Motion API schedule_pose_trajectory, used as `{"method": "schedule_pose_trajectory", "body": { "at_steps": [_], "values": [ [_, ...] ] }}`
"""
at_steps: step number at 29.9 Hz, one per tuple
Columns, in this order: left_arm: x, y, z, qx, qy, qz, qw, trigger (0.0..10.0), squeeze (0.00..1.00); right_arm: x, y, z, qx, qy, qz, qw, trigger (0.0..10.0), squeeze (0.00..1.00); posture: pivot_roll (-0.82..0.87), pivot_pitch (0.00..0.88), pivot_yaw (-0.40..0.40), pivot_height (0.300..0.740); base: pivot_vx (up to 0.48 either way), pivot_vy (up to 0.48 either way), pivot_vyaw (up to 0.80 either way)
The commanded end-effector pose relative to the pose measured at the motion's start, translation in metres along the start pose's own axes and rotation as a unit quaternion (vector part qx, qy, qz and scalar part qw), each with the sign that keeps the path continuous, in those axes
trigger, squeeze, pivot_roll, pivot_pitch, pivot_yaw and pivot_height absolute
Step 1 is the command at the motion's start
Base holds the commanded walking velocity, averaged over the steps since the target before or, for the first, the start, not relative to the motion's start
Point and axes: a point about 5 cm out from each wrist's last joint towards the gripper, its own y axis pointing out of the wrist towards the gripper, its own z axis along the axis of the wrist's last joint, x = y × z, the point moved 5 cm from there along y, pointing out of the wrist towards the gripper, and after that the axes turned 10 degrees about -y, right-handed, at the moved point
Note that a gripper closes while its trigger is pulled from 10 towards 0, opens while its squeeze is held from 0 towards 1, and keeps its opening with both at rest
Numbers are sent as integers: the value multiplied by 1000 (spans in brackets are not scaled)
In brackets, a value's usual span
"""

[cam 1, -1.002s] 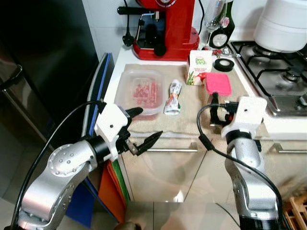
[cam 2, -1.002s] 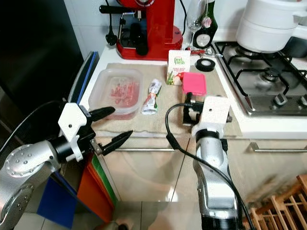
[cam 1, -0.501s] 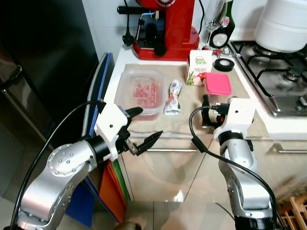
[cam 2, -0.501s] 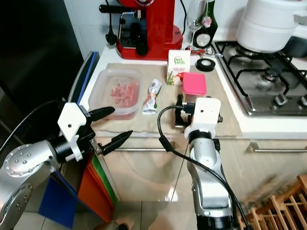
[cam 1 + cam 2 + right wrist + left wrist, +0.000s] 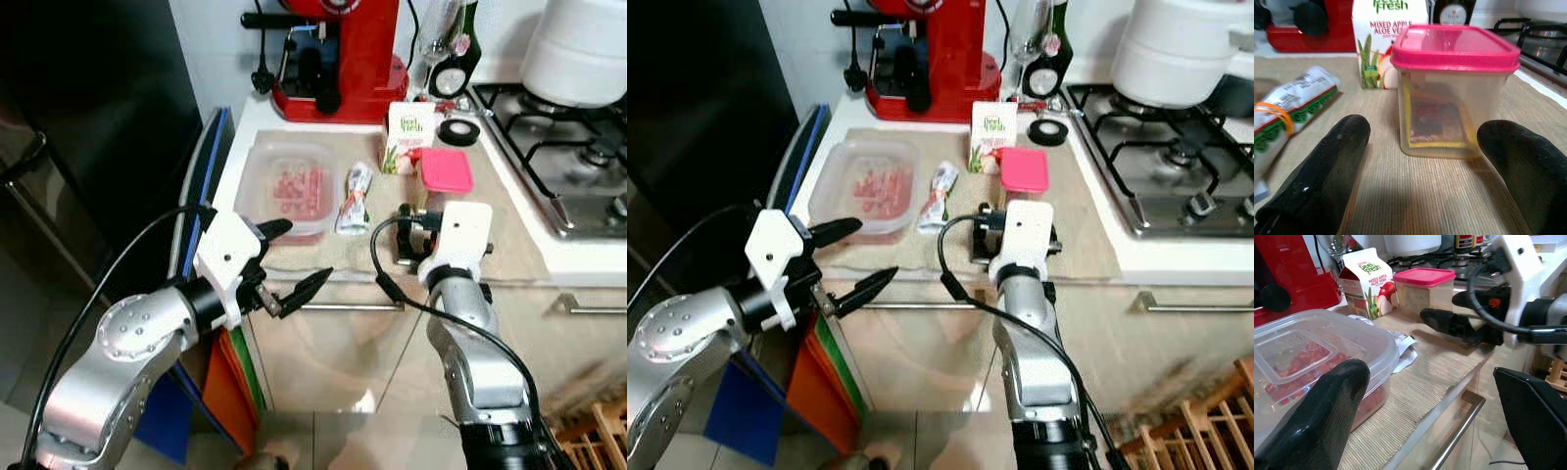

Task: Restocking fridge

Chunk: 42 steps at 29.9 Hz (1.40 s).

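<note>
Woven mat point(image 5: 1400, 196), pink-lidded container point(image 5: 1449, 93) beyond spread right fingers point(image 5: 1317, 176)

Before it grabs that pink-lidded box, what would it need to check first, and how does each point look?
1. Right gripper open: ok, its fingers stand apart.
2. Fingers wide enough for the pink-lidded box: ok, judging by the right wrist view.
3. Box lined up between them: ok, roughly centred, but still ahead of the tips.
4. Lid seated: ok, it looks flat and closed.
5. Neighbours clear: cannot tell; the juice carton stands close behind.
6. Left gripper out of the way: ok, open near the clear tub.
</note>
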Motion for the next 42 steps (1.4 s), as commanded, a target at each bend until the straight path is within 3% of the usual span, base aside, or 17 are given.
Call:
{"method": "schedule_pose_trajectory", "body": {
  "at_steps": [1, 12, 13, 14, 15, 27, 30, 31, 34, 42],
  "values": [
    [4, -1, 1, -3, 0, -10, 1000, 10000, 0, 1, 3, -2, -3, 4, -10, 1000, 10000, 1000, 129, 4, 39, 740, 0, 0, 0],
    [5, -2, 0, -5, -1, -12, 1000, 10000, 0, 2, 17, 2, -3, 8, -28, 1000, 10000, 1000, 133, 14, 41, 740, 0, 0, 0],
    [5, -2, 0, -6, -1, -11, 1000, 10000, 0, 3, 17, 2, -3, 8, -33, 999, 10000, 918, 133, 14, 41, 740, 0, 0, 0],
    [5, -2, 0, -6, -1, -11, 1000, 10000, 0, 5, 18, 3, -2, 10, -37, 999, 10000, 545, 133, 14, 41, 740, 0, 0, 0],
    [5, -2, -1, -7, -2, -11, 1000, 10000, 0, 6, 19, 3, 0, 8, -43, 999, 10000, 0, 133, 14, 41, 740, 0, 0, 0],
    [5, -2, -1, -9, -2, -14, 1000, 10000, 0, 19, 24, 8, 23, 29, -66, 997, 10000, 0, 130, 15, 44, 740, 0, 0, 0],
    [6, -1, -1, -9, -2, -16, 1000, 10000, 0, 17, 26, 12, 39, 45, -50, 997, 10000, 0, 130, 15, 44, 740, 0, 0, 0],
    [5, -1, -1, -10, -2, -17, 1000, 10000, 0, 8, 28, 15, 51, 57, -17, 997, 10000, 0, 130, 12, 49, 740, 0, 0, 0],
    [5, -1, -1, -11, -2, -18, 1000, 10000, 0, 0, 30, 14, 55, 57, 8, 997, 10000, 0, 130, 12, 50, 740, 0, 0, 0],
    [6, 0, -2, -13, -2, -20, 1000, 10000, 0, 6, 39, 2, 30, 57, -16, 998, 10000, 0, 130, 12, 50, 740, 0, 0, 0]
  ]
}}
